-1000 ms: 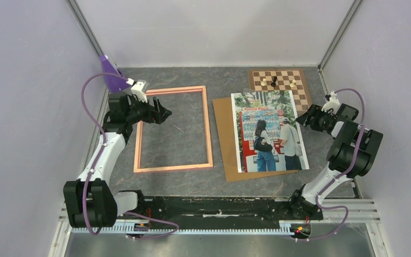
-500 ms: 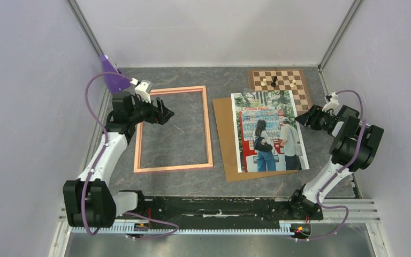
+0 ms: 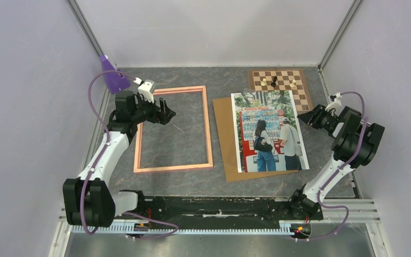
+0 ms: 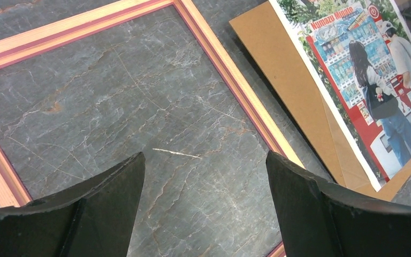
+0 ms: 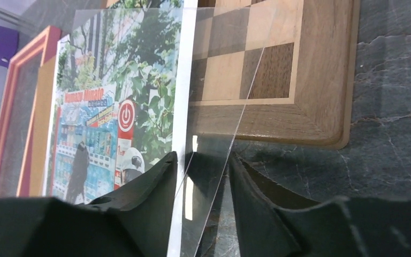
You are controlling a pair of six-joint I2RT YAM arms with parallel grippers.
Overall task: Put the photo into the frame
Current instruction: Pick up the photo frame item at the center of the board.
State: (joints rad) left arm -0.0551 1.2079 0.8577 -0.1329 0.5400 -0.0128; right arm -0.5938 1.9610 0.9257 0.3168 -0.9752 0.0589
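The photo [image 3: 267, 131] lies face up on a brown backing board [image 3: 223, 134] right of centre, with a clear sheet [image 5: 214, 144] lying on it and reaching past its right edge. The frame [image 3: 208, 128] lies flat to the left, bare tabletop inside it. My right gripper [image 3: 301, 119] sits at the photo's right edge. In the right wrist view its fingers [image 5: 203, 157] straddle the photo's white border [image 5: 184, 80] and the clear sheet, with a narrow gap left between them. My left gripper [image 4: 204, 156] hovers wide open over the inside of the frame [image 4: 235, 91], holding nothing.
A chessboard [image 3: 294, 88] with a few pieces lies at the back right, touching the photo's far corner. A purple object [image 3: 112, 75] sits at the back left corner. Pale walls close in the table on three sides.
The right gripper's jaws have narrowed around the photo's right edge while that arm drew slightly right. The left gripper drifted a little right over the frame, still wide open.
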